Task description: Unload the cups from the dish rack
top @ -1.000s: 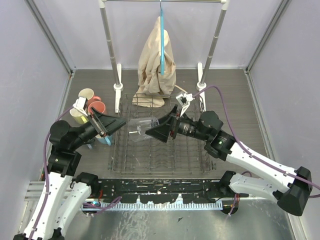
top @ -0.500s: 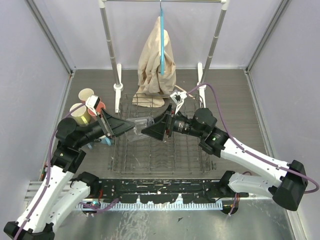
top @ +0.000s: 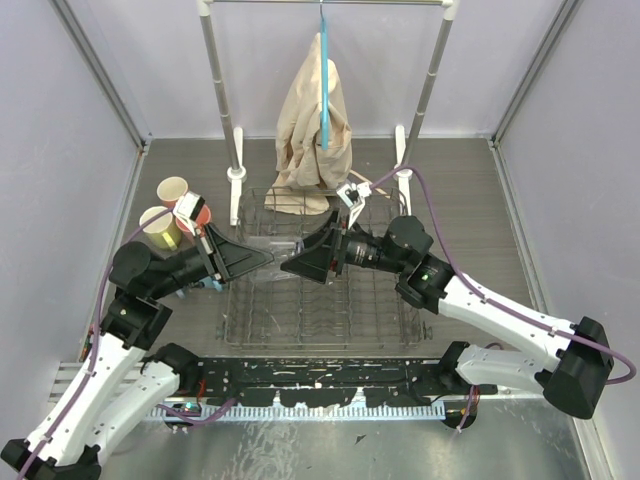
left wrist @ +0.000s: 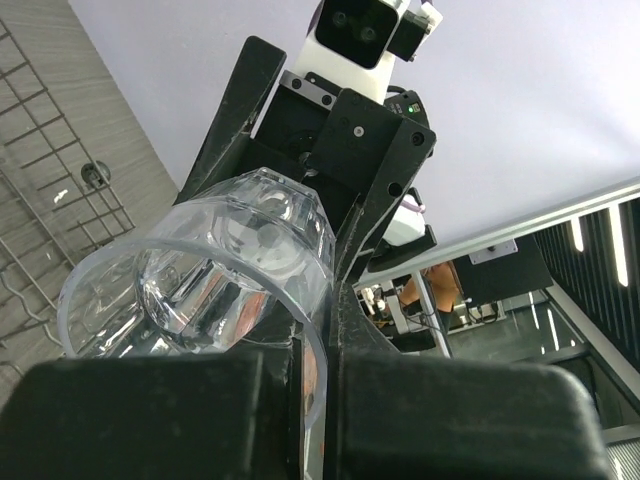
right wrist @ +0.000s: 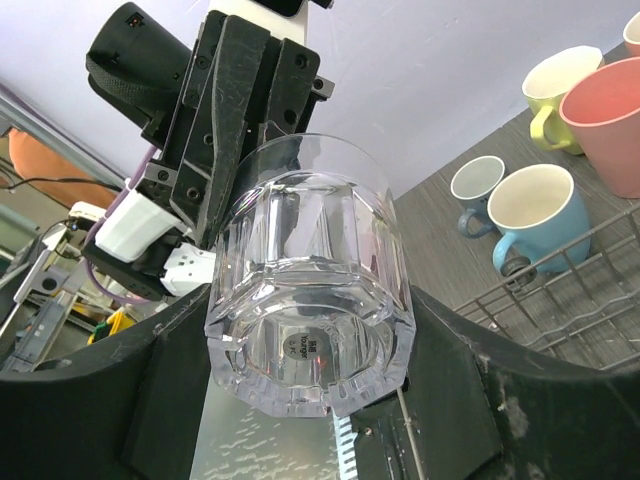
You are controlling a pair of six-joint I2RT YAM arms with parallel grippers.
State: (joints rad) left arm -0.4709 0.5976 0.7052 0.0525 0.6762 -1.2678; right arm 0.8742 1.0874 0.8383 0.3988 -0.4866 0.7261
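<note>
A clear glass [top: 279,250] hangs above the dark wire dish rack [top: 320,318], caught between both arms. My right gripper [top: 297,263] holds the glass body [right wrist: 310,290], its base toward that wrist camera. My left gripper [top: 262,258] is shut on the glass rim [left wrist: 200,270], the wall pinched between its fingers [left wrist: 420,410]. Other cups stand on the table left of the rack: one pale yellow mug [top: 172,189] [top: 157,226] and two salmon-pink ones [top: 196,212]. The right wrist view also shows a light blue mug [right wrist: 540,215] and a grey-blue mug [right wrist: 477,185].
A silver clothes rail [top: 222,95] with beige cloth [top: 314,120] on a blue hanger stands behind the rack. Purple walls close in on the left and right. A black strip [top: 320,375] runs along the near table edge between the arm bases.
The right arm held the glass nearly still. The left arm swung right to meet it, and its jaws went from open to shut on the rim.
</note>
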